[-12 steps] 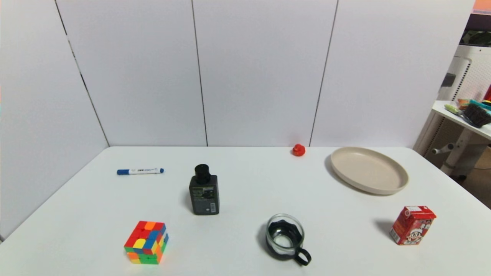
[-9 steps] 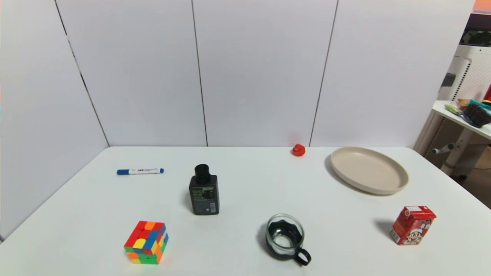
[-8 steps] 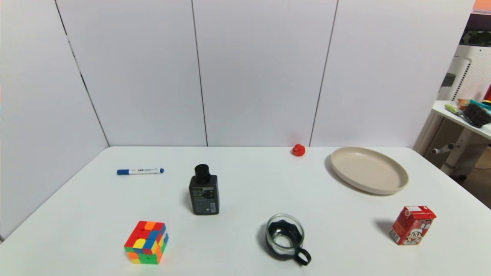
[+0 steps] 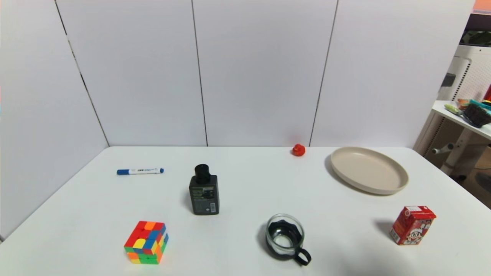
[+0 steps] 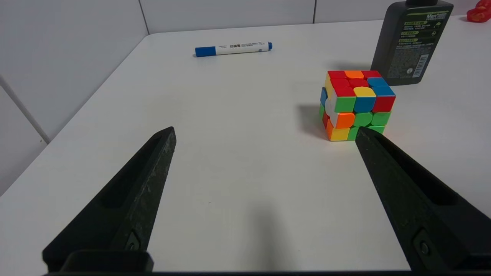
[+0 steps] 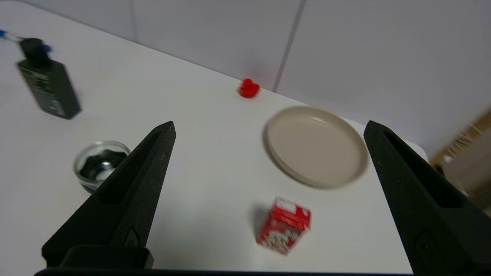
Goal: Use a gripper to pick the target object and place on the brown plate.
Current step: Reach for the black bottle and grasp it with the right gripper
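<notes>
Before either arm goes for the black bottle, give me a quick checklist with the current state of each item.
1. Black bottle upright on the table, cap on: ok.
2. Brown plate holds nothing: ok.
3. Left gripper open and holding nothing: ok.
4. Right gripper open and holding nothing: ok.
5. Room around the bottle: ok; the cube, marker and glass cup all stand apart from it.
6. Which arm reaches the bottle more easily: cannot tell; neither arm shows in the head view, though the bottle looks nearer in the left wrist view.
</notes>
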Tool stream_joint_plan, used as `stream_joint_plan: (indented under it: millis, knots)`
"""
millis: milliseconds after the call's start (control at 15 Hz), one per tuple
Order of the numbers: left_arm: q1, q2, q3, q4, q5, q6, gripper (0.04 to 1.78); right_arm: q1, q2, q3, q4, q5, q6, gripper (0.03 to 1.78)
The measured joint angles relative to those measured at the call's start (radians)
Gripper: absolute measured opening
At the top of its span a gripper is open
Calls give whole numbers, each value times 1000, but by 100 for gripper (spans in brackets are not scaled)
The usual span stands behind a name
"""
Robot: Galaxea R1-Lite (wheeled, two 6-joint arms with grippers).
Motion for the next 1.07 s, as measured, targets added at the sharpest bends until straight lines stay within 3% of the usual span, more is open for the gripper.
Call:
stream_joint_plan:
  millis: [333,533,733,1067]
  knots:
    - [0,0,0,0,0,0,169,259,507,-406,36,66,-33,169]
    - [0,0,0,0,0,0,169,365,731,-542,80,160,-37,169]
    - [0,0,0,0,-1,0,169,417,896,-623,109,256,-40,169]
    - [0,0,0,0,-1,0,169,430,1093,-697,98,399,-45,169]
